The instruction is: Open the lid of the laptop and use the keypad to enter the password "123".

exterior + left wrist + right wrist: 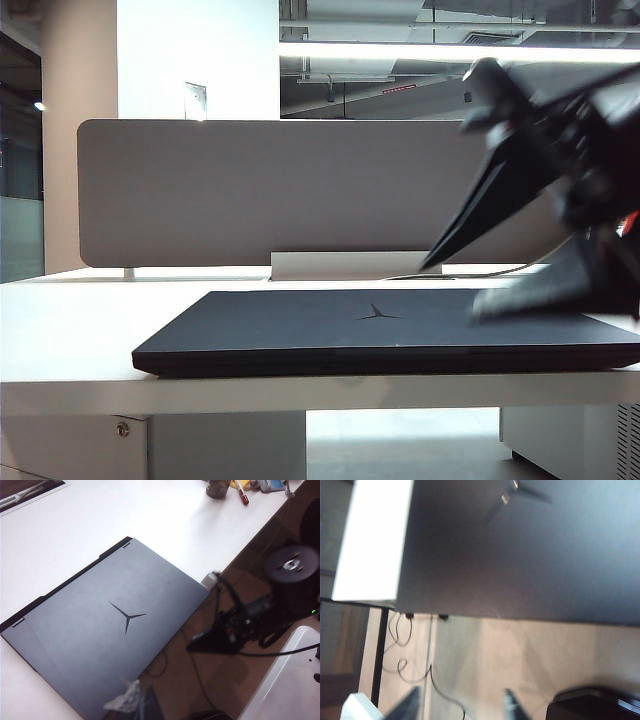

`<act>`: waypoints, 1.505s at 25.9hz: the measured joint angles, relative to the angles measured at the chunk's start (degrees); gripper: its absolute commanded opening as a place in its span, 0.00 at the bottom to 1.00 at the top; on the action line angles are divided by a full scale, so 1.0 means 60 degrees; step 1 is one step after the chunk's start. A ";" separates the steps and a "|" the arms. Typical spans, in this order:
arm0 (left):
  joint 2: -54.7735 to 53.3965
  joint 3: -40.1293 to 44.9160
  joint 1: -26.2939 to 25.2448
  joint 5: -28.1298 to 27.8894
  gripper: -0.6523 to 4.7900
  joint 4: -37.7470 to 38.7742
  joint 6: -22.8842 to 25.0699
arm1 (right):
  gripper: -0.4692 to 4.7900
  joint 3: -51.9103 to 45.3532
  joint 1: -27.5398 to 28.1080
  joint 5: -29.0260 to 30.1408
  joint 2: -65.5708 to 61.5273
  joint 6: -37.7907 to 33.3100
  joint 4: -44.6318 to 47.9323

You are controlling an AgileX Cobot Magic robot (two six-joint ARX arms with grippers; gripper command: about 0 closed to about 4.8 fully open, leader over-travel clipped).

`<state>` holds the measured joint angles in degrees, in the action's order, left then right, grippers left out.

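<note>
The black laptop (330,340) lies shut on the white desk (60,330). Its matte lid (300,312) is flat, with the Y-shaped emblem (377,314) facing up; the same lid (100,630) shows in the left wrist view. The keypad is hidden under the lid. My right gripper (450,290) hangs blurred above the laptop's right end. In its wrist view its fingertips (410,706) stand wide apart over the floor, just off the lid's (520,555) front edge, with nothing between them. Only a blurred tip of my left gripper (137,702) shows, near the lid's front edge.
A grey rounded partition (270,190) stands behind the laptop. Pens and small items (240,490) sit at one end of the desk. Cables (400,645) trail on the floor below the desk's front edge. The right arm (250,620) shows dark beyond that edge.
</note>
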<state>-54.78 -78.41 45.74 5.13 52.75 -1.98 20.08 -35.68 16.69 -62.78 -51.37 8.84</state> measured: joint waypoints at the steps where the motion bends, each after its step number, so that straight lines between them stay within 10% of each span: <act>1: -0.0004 0.0000 0.0000 -0.0004 0.11 0.0033 0.0000 | 0.54 -0.0004 -0.0076 0.0004 -0.0280 -0.0091 0.0179; 13: 0.0000 -0.0015 0.0000 -0.0004 0.11 0.0423 0.0000 | 0.53 0.0284 -0.0302 0.0000 -0.2969 -0.0765 0.2852; 39: -0.0004 -0.0015 0.0000 -0.0040 0.11 0.0616 0.0000 | 0.46 0.0969 -0.0306 -0.1129 -0.3876 -0.0943 0.2561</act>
<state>-54.81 -78.50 45.74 4.89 56.45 -1.98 25.89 -37.52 9.91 -86.04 -57.04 24.21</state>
